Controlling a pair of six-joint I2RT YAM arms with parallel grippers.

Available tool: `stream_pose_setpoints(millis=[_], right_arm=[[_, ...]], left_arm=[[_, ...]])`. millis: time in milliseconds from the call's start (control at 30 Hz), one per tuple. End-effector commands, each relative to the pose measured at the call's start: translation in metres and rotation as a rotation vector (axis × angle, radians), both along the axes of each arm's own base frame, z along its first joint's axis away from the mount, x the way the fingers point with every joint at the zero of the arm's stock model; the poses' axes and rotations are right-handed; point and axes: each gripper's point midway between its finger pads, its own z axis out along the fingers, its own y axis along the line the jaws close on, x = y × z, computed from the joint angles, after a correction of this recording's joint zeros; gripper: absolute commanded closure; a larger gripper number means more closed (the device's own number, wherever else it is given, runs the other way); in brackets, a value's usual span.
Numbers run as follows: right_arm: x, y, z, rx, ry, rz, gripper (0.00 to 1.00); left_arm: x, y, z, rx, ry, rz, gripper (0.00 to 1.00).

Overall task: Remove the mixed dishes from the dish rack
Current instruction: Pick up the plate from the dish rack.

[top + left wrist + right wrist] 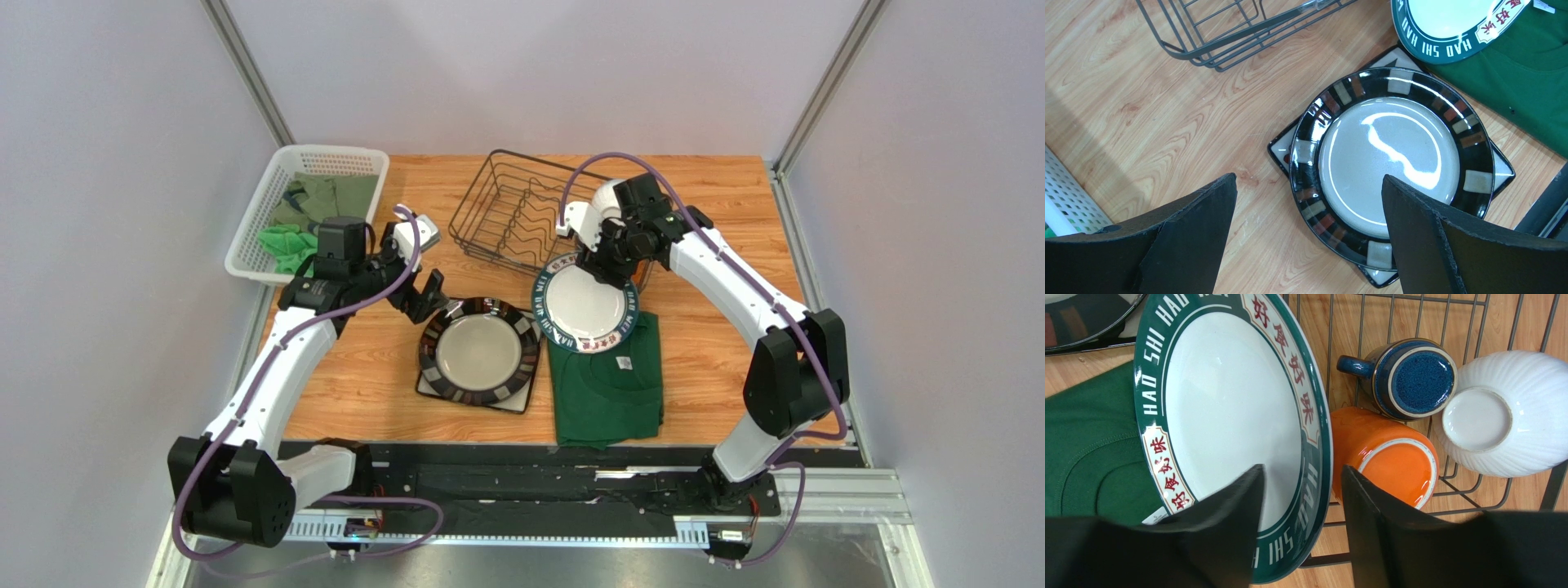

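The dish rack (521, 208) stands at the back middle of the table. In the right wrist view a dark blue mug (1413, 380), an orange mug (1385, 456) and an upturned white bowl (1511, 413) lie in it. A green-rimmed round plate (586, 306) leans tilted between the rack's front edge and a green cloth. My right gripper (1303, 468) straddles its back right rim (1229, 404), one finger over the plate's face, the other behind it with a gap. A dark-rimmed plate (478, 349) rests on a square plate (1281, 153). My left gripper (1308, 180) hovers wide open above its left edge.
The green cloth (607, 380) is spread at the front middle, under the tilted plate. A white perforated basket (252, 239) holding green cloths sits at the back left. The right arm hides the rack's right part in the top view.
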Motion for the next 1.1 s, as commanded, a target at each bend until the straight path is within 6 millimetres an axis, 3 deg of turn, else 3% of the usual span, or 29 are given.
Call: stream_pose_setpoints(millis=[0,67,200,333,400,567,1067], right_arm=[[0.002,0.007,0.006,0.044,-0.014,0.012,0.57],[0.001,0.007,0.004,0.042,-0.006,0.013,0.68],[0.001,0.007,0.007,0.043,-0.006,0.008,0.79],[-0.001,0.007,0.017,0.055,-0.019,0.009,0.89],[-0.001,0.007,0.025,0.062,-0.031,0.007,1.0],[-0.006,0.007,0.045,0.08,-0.046,0.015,1.0],[-0.037,0.013,0.147,0.235,-0.179,0.07,1.0]], left_arm=[[-0.002,-0.005,0.006,-0.008,-0.035,-0.04,0.04],[-0.002,-0.004,0.005,-0.006,-0.036,-0.04,0.04],[-0.004,-0.004,0.009,-0.007,-0.046,-0.04,0.04],[-0.006,-0.003,0.012,-0.006,-0.053,-0.04,0.04],[-0.007,-0.003,0.013,-0.006,-0.06,-0.039,0.04],[-0.01,-0.004,0.016,-0.013,-0.062,-0.041,0.04],[-0.015,-0.009,0.045,-0.054,-0.104,-0.056,0.04]])
